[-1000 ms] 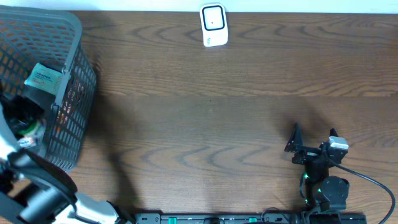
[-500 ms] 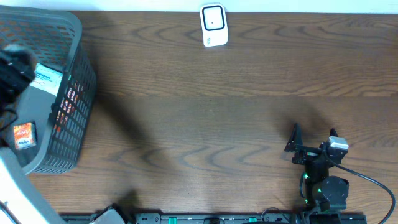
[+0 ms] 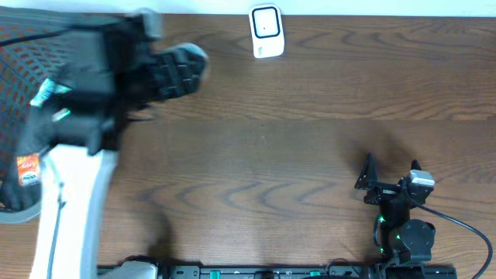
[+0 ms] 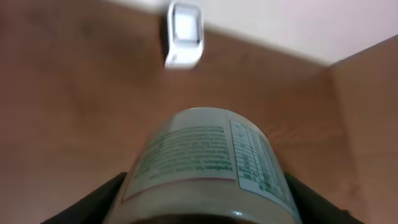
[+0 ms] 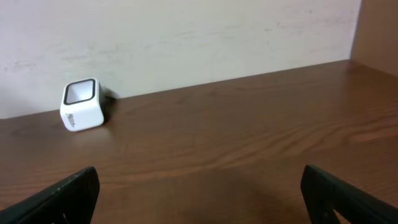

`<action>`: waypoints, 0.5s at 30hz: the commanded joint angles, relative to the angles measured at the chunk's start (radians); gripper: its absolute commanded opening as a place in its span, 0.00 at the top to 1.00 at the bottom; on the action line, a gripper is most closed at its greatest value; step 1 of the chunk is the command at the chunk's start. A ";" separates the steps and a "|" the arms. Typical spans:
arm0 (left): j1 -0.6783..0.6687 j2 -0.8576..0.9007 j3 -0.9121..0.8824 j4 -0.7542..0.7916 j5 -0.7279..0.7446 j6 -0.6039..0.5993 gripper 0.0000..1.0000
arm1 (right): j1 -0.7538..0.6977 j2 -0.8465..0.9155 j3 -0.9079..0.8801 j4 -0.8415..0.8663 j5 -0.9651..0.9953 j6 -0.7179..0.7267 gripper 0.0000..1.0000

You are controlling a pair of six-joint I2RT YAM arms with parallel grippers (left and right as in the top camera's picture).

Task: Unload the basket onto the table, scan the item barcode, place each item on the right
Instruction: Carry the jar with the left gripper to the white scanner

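A pale jar (image 4: 208,162) with a green-printed label and a nutrition table lies between the dark fingers (image 4: 93,205) of my left gripper (image 4: 208,208), which is shut on it. In the overhead view the left gripper (image 3: 174,68) is blurred, held above the table's back left, with the jar's pale end (image 3: 194,56) pointing right toward the white scanner (image 3: 266,31). The scanner (image 4: 185,34) stands ahead of the jar against the wall. No barcode shows on the label. My right gripper (image 3: 390,174) rests at the front right, open and holding nothing (image 5: 202,205).
A grey mesh basket (image 3: 15,213) stands at the left edge, largely covered by my left arm. An orange packet (image 3: 29,169) and a teal packet (image 3: 45,91) lie in it. The scanner (image 5: 82,104) is far left in the right wrist view.
My left arm has risen out of the basket and swung right toward the scanner, carrying the jar. The right arm has not moved.
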 commanded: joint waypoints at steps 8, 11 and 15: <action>-0.265 0.328 -0.010 -0.029 -0.414 -0.521 0.32 | -0.005 -0.005 -0.001 -0.004 0.013 -0.011 0.01; -0.312 0.434 -0.010 -0.029 -0.472 -0.591 0.31 | -0.005 -0.005 -0.001 -0.004 0.013 -0.011 0.01; -0.341 0.531 -0.010 -0.029 -0.482 -0.653 0.32 | -0.005 -0.005 -0.001 -0.004 0.013 -0.011 0.01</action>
